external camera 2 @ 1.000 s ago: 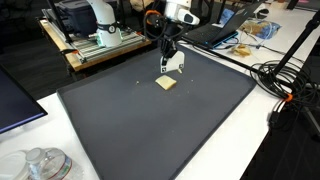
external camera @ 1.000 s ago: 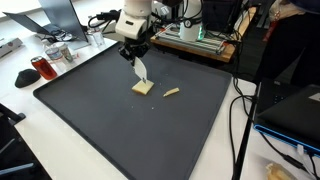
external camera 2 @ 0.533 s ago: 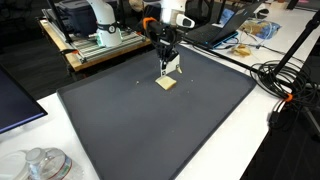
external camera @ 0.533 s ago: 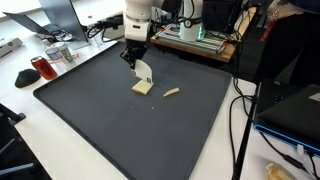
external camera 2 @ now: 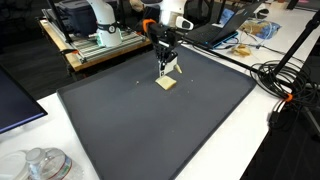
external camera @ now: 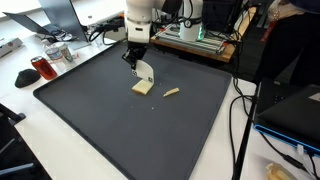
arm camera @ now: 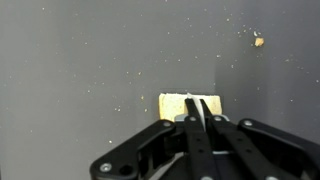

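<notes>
2 tan bits of food are lying on the black mat (external camera: pixel 100 125): a square cracker-like piece (external camera: pixel 142 88) and, near it, a smaller stick-shaped scrap (external camera: pixel 171 93). The gripper (external camera: pixel 136 60) is hanging right over the square piece, toward the far side of the mat. Its fingers are squeezing together and pinching a thin white flat thing (external camera: pixel 146 72), no idea what exactly. That white thing is pointing down at the square piece, and its lower edge is either touching it or just above it, can't tell which. In the wrist view the square piece is poking out right past the fingertips (arm camera: pixel 190 118), and 1 crumb (arm camera: pixel 258 41) is sitting well apart from it.
</notes>
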`<state>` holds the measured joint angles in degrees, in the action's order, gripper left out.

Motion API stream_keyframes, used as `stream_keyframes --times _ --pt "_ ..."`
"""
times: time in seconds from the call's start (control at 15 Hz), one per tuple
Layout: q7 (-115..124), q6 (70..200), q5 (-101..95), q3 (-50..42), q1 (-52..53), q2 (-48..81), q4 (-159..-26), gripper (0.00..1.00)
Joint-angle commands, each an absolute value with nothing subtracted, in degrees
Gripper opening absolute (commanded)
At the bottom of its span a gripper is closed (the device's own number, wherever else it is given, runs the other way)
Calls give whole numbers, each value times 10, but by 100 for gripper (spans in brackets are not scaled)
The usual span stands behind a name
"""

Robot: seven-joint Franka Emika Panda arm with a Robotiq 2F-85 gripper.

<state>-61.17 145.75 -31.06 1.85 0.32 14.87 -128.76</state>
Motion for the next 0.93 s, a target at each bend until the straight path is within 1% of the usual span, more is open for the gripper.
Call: stream_keyframes --times 0.0,0.87 --pt "-613 1464 -315 16 6 162 -1278 1" --pt "-619 1455 -319 11 8 240 -1212 1"
